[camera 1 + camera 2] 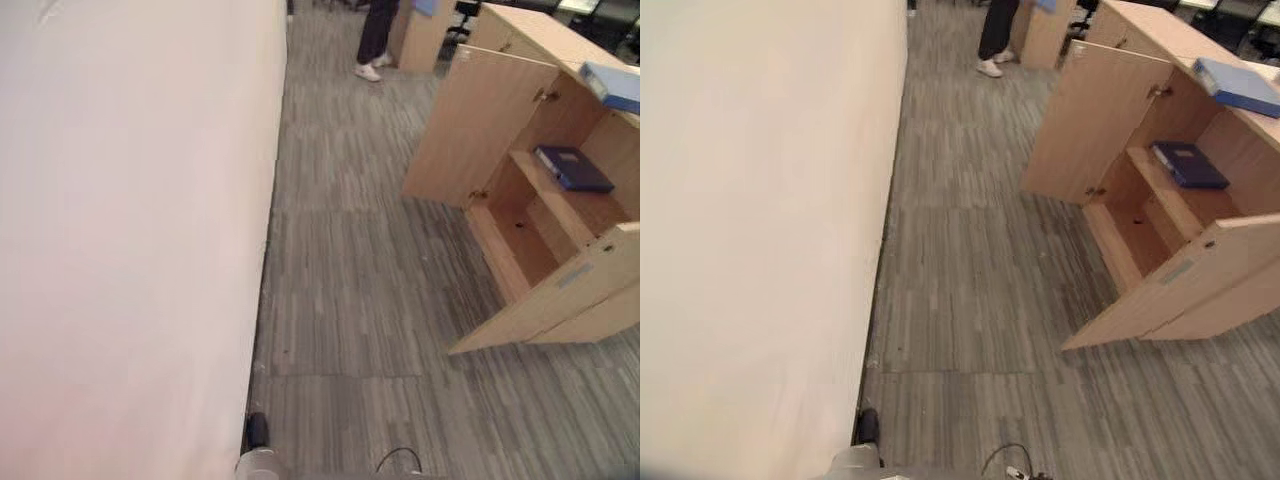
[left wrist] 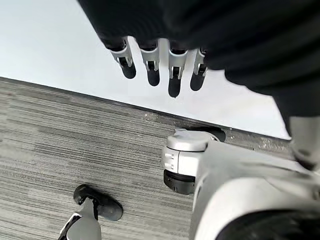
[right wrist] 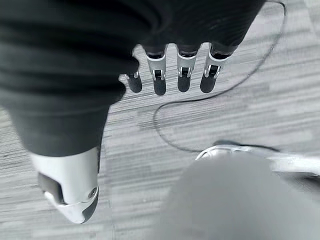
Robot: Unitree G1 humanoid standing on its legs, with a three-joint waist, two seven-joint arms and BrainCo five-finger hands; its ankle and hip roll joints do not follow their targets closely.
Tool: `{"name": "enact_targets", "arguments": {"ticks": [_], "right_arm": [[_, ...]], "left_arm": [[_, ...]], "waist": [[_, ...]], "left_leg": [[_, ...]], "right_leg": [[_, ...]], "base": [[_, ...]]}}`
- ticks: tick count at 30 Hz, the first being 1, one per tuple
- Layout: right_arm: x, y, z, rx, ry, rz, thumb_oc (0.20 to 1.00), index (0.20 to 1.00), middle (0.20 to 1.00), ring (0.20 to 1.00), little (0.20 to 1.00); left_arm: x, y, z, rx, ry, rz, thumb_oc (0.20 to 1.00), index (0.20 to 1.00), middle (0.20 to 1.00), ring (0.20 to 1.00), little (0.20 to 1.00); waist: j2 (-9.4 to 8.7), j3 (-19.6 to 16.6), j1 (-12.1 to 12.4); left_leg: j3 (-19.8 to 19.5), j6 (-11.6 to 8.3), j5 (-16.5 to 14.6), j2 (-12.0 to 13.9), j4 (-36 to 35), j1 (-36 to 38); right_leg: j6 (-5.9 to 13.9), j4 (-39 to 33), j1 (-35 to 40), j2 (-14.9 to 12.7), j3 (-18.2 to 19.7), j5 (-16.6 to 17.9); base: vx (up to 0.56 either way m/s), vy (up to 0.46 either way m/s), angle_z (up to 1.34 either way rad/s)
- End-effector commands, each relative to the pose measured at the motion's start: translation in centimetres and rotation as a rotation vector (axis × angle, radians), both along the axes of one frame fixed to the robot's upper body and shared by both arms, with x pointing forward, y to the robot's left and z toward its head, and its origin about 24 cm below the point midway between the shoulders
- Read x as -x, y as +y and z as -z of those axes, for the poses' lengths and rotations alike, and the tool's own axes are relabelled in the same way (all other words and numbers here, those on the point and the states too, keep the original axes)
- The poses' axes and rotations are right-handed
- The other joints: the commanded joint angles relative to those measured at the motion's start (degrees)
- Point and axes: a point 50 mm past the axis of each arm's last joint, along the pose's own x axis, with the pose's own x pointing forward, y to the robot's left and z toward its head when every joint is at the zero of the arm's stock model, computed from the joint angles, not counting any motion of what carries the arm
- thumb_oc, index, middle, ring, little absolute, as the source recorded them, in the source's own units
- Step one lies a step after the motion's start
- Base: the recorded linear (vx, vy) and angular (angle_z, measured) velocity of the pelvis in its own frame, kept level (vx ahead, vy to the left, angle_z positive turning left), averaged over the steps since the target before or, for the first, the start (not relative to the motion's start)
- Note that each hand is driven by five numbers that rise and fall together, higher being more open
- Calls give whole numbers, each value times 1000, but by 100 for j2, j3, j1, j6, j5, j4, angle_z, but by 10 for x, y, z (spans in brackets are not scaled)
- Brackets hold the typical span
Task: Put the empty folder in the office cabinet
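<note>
The wooden office cabinet [image 1: 478, 128] stands at the right with both doors swung open. A dark blue folder [image 1: 573, 168] lies flat on its inner shelf. A light blue folder [image 1: 1240, 88] rests on the cabinet's top. My left hand [image 2: 173, 70] hangs over the grey carpet close to the white wall, fingers straight and holding nothing. My right hand [image 3: 184, 75] also hangs above the carpet, fingers straight and thumb [image 3: 70, 192] apart, with nothing in it. Both hands are far from the cabinet.
A long white wall [image 1: 130, 240] runs down the left side. The near cabinet door [image 1: 560, 300] juts out into the carpeted aisle. A person's legs [image 1: 375, 40] stand at the far end beside another wooden unit [image 1: 425, 35].
</note>
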Motion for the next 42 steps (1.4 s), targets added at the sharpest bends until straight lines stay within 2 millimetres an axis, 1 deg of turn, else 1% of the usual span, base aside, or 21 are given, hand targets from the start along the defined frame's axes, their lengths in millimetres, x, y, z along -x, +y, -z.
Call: {"name": "enact_targets", "arguments": {"ticks": [1, 2, 3, 4, 5, 7, 10, 12, 13, 15, 22, 24, 25, 26, 28, 36, 37, 38, 39, 40, 42], "right_arm": [[-17, -20, -7, 37, -56, -36, 1000, 1000, 1000, 1000, 1000], [-37, -15, -9, 62, -104, -40, 1000, 1000, 1000, 1000, 1000], [-33, -20, -9, 53, -86, -10, 1000, 1000, 1000, 1000, 1000], [-33, -20, -9, 53, -85, -10, 1000, 1000, 1000, 1000, 1000], [-38, -24, -12, 47, -130, -6, 1000, 1000, 1000, 1000, 1000], [-42, -31, -15, 80, -143, 13, 1000, 1000, 1000, 1000, 1000], [-34, -23, -11, 46, -132, 48, 1000, 1000, 1000, 1000, 1000], [-29, -21, -10, 42, -121, 51, 1000, 1000, 1000, 1000, 1000], [-29, -21, -10, 42, -121, 51, 1000, 1000, 1000, 1000, 1000], [-15, -22, -7, 39, -81, 78, 1000, 1000, 1000, 1000, 1000], [2, -23, -5, 34, -26, 86, 1000, 1000, 1000, 1000, 1000], [5, -24, -4, 34, -17, 74, 1000, 1000, 1000, 1000, 1000], [4, -25, -5, 33, -20, 70, 1000, 1000, 1000, 1000, 1000], [4, -25, -5, 34, -21, 70, 1000, 1000, 1000, 1000, 1000], [-1, -25, -6, 36, -32, 58, 1000, 1000, 1000, 1000, 1000], [-2, -31, -7, 47, -35, 65, 1000, 1000, 1000, 1000, 1000], [0, -33, -7, 53, -26, 68, 1000, 1000, 1000, 1000, 1000], [0, -31, -7, 53, -27, 60, 1000, 1000, 1000, 1000, 1000], [-5, -37, -9, 77, -29, 54, 1000, 1000, 1000, 1000, 1000], [-5, -37, -9, 79, -30, 50, 1000, 1000, 1000, 1000, 1000], [-9, -36, -9, 82, -41, 14, 1000, 1000, 1000, 1000, 1000]], "left_arm": [[-52, 21, -11, -134, -172, 46, 1000, 1000, 1000, 1000, 1000], [-60, 19, -12, -135, -182, 106, 1000, 1000, 1000, 1000, 1000], [-58, 19, -11, -136, -176, 120, 1000, 1000, 1000, 1000, 1000], [-58, 18, -11, -135, -176, 120, 1000, 1000, 1000, 1000, 1000], [-57, 26, -13, -146, -174, 115, 1000, 1000, 1000, 1000, 1000], [-65, 24, -14, -147, -190, 170, 1000, 1000, 1000, 1000, 1000], [-61, 20, -12, -132, -160, 194, 1000, 1000, 1000, 1000, 1000], [-62, 16, -11, -117, -158, 215, 1000, 1000, 1000, 1000, 1000], [-62, 16, -11, -117, -158, 215, 1000, 1000, 1000, 1000, 1000], [-61, 10, -9, -97, -147, 236, 1000, 1000, 1000, 1000, 1000], [-46, 11, -7, -96, -105, 229, 1000, 1000, 1000, 1000, 1000], [-40, 10, -6, -94, -91, 214, 1000, 1000, 1000, 1000, 1000], [-33, 9, -5, -87, -75, 195, 1000, 1000, 1000, 1000, 1000], [-34, 9, -5, -86, -77, 195, 1000, 1000, 1000, 1000, 1000], [-35, 10, -5, -91, -80, 181, 1000, 1000, 1000, 1000, 1000], [-44, 4, -5, -77, -97, 231, 1000, 1000, 1000, 1000, 1000], [-53, -1, -5, -60, -120, 242, 1000, 1000, 1000, 1000, 1000], [-54, -1, -5, -55, -128, 236, 1000, 1000, 1000, 1000, 1000], [-59, -1, -6, -63, -153, 202, 1000, 1000, 1000, 1000, 1000], [-58, -2, -6, -61, -154, 194, 1000, 1000, 1000, 1000, 1000], [-55, -1, -6, -64, -158, 174, 1000, 1000, 1000, 1000, 1000]], "waist": [[199, -136, 35], [309, -77, 20], [362, -27, -4], [355, -24, 1], [435, 62, -126], [571, 245, -320], [581, 346, -524], [539, 360, -586], [549, 363, -590], [384, 335, -678], [152, 237, -721], [147, 193, -659], [233, 138, -614], [206, 141, -621], [277, 139, -607], [416, 60, -803], [398, -10, -943], [361, 2, -946], [229, 212, -766], [177, 235, -720], [33, 306, -535]], "left_leg": [[-193, -90, -682, -348, 40, -157], [-150, 213, -1001, -759, 37, 129], [-181, 332, -1125, -900, 11, 281], [-174, 342, -1130, -916, 9, 285], [-206, 405, -1208, -999, -72, 500], [-318, 432, -1280, -1059, -138, 781], [-409, 302, -1358, -1036, -251, 1033], [-456, 232, -1401, -1022, -250, 1114], [-462, 226, -1401, -1007, -250, 1120], [-609, 101, -1534, -1081, -240, 1315], [-683, 157, -1695, -1314, -249, 1596], [-749, 221, -1763, -1395, -253, 1696], [-769, 218, -1919, -1344, -261, 1784], [-742, 237, -1865, -1382, -261, 1741], [-655, 212, -1998, -1280, -261, 1766], [-453, 46, -2256, -939, -261, 1961], [-208, -334, -2475, -421, 858, 1739], [-129, -506, -2295, -205, 1578, 1476], [-263, -596, -1526, 192, 3584, 550], [-242, -522, -1571, 225, 3646, 327], [-330, -349, -1700, 124, 2886, -260]], "right_leg": [[260, 1377, -754, -1052, 112, 408], [274, 2357, -1109, -1459, -4, 1025], [313, 2738, -1271, -1592, -44, 1275], [327, 2757, -1282, -1611, -27, 1274], [290, 3103, -1622, -1619, -184, 1231], [286, 2995, -1940, -1523, -539, 955], [223, 1933, -2215, -1204, -837, 733], [233, 1219, -2217, -1027, -952, 786], [226, 1181, -2191, -1003, -968, 799], [297, -345, -2124, -676, -868, 1201], [405, -1129, -2084, -652, -390, 1839], [392, -1083, -2041, -653, -363, 1824], [437, -869, -2126, -698, -477, 1710], [387, -854, -2171, -748, -518, 1752], [430, -829, -2256, -766, -788, 1670], [264, -536, -2395, -514, -730, 1314], [-47, -515, -2154, -118, -707, 820], [-174, -603, -1972, 29, -694, 721], [-572, -953, -1397, 430, -477, 410], [-603, -1031, -1274, 450, -423, 374], [-541, -1112, -1041, 423, -151, 279]], "base": [[217, 575, 12], [334, 727, 23], [235, 566, 17], [240, 377, 59], [255, 342, 69], [274, 317, 47], [159, 77, 38], [93, -16, 28], [139, -50, -9], [217, -84, -21], [138, -43, -3], [210, -42, -12], [172, -54, -17], [188, -85, -12], [127, -112, -6], [206, -183, -11], [392, -522, -20], [619, -883, -25], [350, -536, -17], [390, -443, -56], [241, -40, -120]]}}
